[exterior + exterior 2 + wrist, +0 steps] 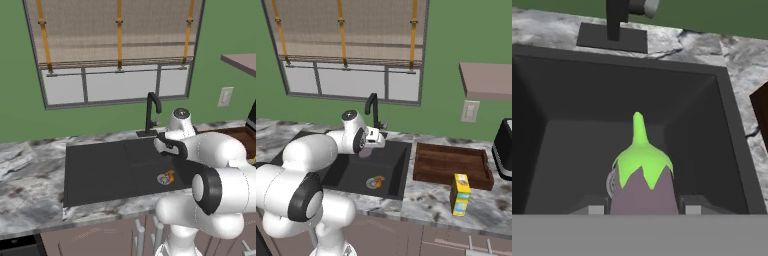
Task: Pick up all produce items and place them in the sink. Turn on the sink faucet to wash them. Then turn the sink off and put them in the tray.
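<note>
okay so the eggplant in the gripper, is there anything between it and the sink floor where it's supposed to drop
Nothing visible blocks it. The gripper holds the purple eggplant over the open sink. The orange piece lies by the drain, off to one side.

The orange piece point(378, 180) lies in the sink point(396, 172) (by the drain); the tray point(452, 165) sits at the sink's three o'clock.

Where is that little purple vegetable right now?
The eggplant sits between the hand's fingertips, over the black sink, in front of the tap.
</note>
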You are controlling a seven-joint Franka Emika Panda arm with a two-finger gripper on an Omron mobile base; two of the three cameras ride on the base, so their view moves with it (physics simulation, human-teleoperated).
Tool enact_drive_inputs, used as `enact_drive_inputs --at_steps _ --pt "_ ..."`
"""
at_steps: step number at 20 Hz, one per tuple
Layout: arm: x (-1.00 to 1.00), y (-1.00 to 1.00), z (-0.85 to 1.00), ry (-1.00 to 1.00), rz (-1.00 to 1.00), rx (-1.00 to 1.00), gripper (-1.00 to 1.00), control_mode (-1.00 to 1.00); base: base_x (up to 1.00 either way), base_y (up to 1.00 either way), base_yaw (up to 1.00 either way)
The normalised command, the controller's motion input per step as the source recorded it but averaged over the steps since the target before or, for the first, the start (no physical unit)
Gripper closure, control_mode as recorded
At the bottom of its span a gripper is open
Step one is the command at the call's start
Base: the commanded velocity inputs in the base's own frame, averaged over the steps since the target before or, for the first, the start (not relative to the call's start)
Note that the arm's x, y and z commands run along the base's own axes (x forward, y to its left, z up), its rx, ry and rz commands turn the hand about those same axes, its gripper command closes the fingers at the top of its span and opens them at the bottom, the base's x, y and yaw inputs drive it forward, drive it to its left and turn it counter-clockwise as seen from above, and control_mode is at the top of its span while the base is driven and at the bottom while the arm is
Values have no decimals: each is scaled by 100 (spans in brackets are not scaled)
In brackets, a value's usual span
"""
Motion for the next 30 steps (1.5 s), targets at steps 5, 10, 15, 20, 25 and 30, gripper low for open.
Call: enact_drive_inputs --at_steps 5,10,15,20,25,30 --pt "0 -39 11 0 -9 -1 100 -100 0 0 0" --pt "0 -43 25 0 -8 0 100 -100 0 0 0" --pt "0 -42 26 0 -7 0 100 -100 0 0 0" --pt "0 -44 20 0 -7 0 100 -100 0 0 0" --pt "0 -49 16 0 -7 0 100 -100 0 0 0" --pt "0 -53 8 0 -7 0 100 -100 0 0 0"
